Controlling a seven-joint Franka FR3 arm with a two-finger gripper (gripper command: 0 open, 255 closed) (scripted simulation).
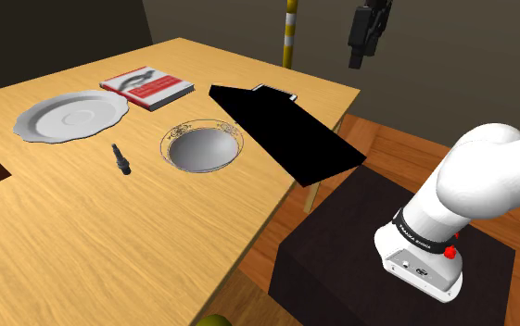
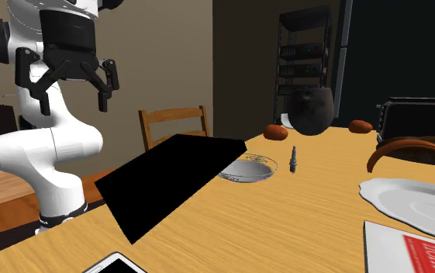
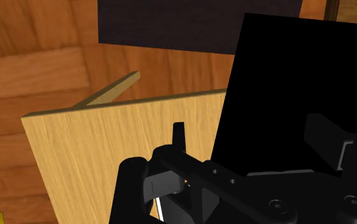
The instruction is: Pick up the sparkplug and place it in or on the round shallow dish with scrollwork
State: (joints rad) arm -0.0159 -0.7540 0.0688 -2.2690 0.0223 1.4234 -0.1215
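**Small, hard, prone to roll: sparkplug by the dish, hand high and open**

Lying flat on the wooden table [image 1: 82,241]: the sparkplug [image 1: 120,158], just beside the round shallow dish [image 1: 202,124] with the scrolled rim, to the dish's left in the shoulder view, not touching it. Probably light and rigid, with a smooth, hard barrel (likely to roll or spin if pushed from one side only). Best taken across the thicker middle of the body, jaws square to the long axis, never by the thin tip. Little give to expect, so a firm, centred squeeze.

Past the sparkplug from the dish, a white scalloped plate [image 1: 28,125]. Behind the dish, a red-covered book [image 1: 146,86]. On the dish's far side from the sparkplug, a flat black slab [image 1: 285,130] jutting over the table's edge.

Well above and well apart from the dish, beyond the slab: the gripper [image 2: 68,105], pointed down, spread wide, clasping nothing. Below it, the white arm [image 1: 489,176], reared upright over its stand [image 1: 341,241].
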